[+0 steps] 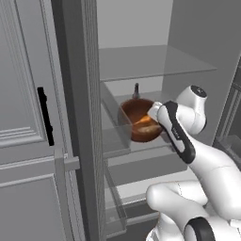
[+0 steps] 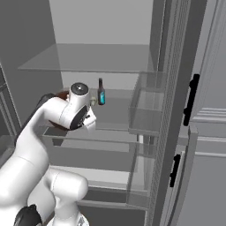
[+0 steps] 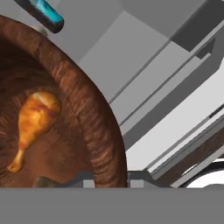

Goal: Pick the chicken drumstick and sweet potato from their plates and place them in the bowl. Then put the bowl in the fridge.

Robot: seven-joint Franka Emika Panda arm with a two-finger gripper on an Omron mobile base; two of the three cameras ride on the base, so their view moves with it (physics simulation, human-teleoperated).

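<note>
Chicken drumstick [image 3: 35, 120]: golden-orange, lying inside the bowl [image 3: 94, 127] on its floor; in the hand view its long axis runs on a slant, thick end toward the upper right, thin pale bone end toward the lower left. Bowl: deep, reddish-brown, wood-grained, at the level of a glass shelf [image 1: 155, 61] lower down inside the open fridge [image 1: 188, 28], near that shelf's front edge in the left base view; whether it rests on the shelf cannot be told. An orange-tan patch shows inside the bowl [image 1: 136, 123] from the left base view; the sweet potato cannot be made out separately. Gripper [image 3: 107, 177]: finger tips clenched on the bowl's near rim, one tip either side of the wall. Arm: reaches in from the front, its wrist covering the bowl's right side in the left base view and nearly all of the bowl in the right base view. Bottle [image 2: 101, 92]: dark with a teal label, upright, behind the bowl toward the shelf's back. Door bins [image 2: 148, 103]: clear, on the open door to the right. Fridge door handle [image 1: 45, 116]: black, vertical, on the panel at left.
</note>
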